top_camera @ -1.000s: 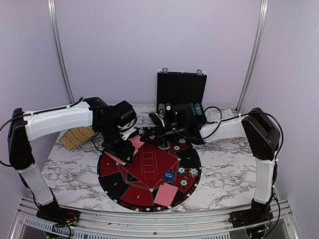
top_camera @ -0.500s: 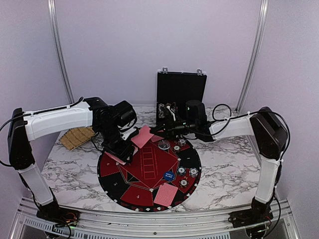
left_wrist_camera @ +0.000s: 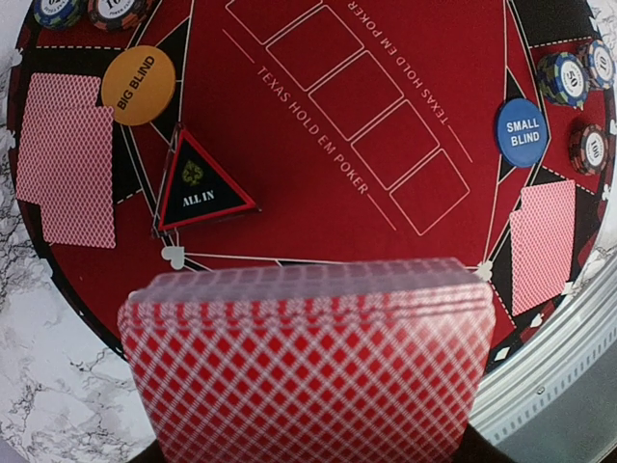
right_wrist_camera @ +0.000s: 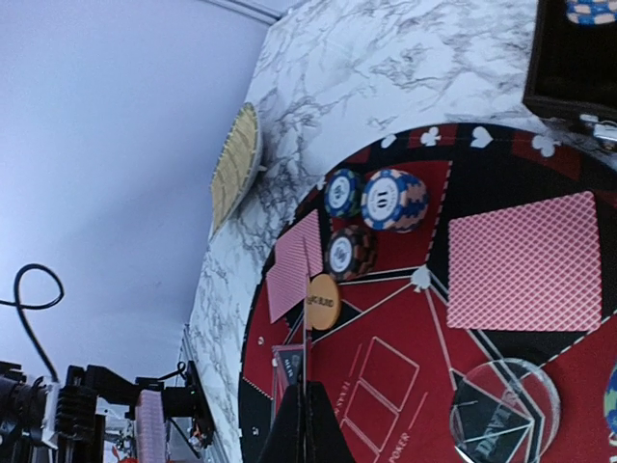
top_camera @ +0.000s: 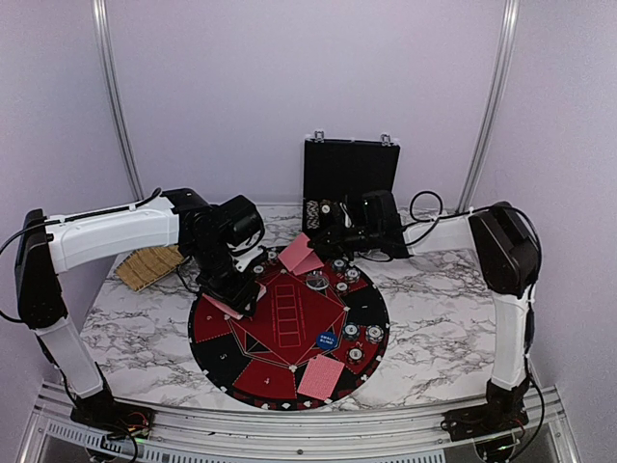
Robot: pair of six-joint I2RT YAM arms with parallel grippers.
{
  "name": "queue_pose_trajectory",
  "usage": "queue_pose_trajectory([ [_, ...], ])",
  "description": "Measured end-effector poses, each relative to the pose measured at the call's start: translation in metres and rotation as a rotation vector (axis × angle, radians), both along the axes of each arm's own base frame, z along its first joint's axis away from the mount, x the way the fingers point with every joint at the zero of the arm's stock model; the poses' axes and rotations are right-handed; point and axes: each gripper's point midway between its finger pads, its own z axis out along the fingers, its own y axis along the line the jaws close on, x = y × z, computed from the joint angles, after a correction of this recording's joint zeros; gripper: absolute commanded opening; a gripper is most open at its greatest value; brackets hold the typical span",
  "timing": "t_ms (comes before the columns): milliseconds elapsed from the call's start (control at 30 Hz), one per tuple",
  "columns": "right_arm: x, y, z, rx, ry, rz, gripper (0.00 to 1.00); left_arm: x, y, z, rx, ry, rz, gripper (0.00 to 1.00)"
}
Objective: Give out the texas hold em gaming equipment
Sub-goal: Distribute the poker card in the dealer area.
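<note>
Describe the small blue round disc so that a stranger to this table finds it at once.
Find the round black-and-red mat in the middle of the marble table. On its near right part, left of three stripe-edged chips, lies the blue round marker disc. Unlike them it has a plain blue face with white words SMALL BLIND; the BIG BLIND disc is orange.

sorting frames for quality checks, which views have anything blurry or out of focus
Left wrist: the card deck near the lens is soft, the mat lettering sharp. Right wrist: the dark fingers at the bottom are blurred, the chips crisp. Top external: evenly lit, no strong glare, chip faces too small to read.
</note>
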Motion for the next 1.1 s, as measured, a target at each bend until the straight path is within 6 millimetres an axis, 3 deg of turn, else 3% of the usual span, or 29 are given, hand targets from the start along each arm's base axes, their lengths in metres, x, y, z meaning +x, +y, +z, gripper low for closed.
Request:
queue_pose_trajectory([
  [167,0.022,-0.002,-0.035,-0.091,0.014,-0.057,0.00,0.000,0.001,-0.001,0.002,0.002,0.004,0.41],
  [333,0.036,-0.005,-0.057,-0.155,0.020,-0.102,0.00,0.001,0.002,-0.001,0.002,0.002,0.006,0.41],
  [567,0.049,-0.007,-0.059,-0.192,-0.005,-0.132,0.01,0.001,0.002,-0.001,0.002,0.003,0.007,0.41],
  [767,0.054,-0.013,-0.064,-0.240,-0.017,-0.153,0.16,0.002,0.002,-0.001,0.001,0.003,0.008,0.41],
  [1100,0.056,-0.025,-0.074,-0.355,-0.033,-0.167,0.34,0.002,0.003,-0.001,0.000,0.005,0.009,0.41],
])
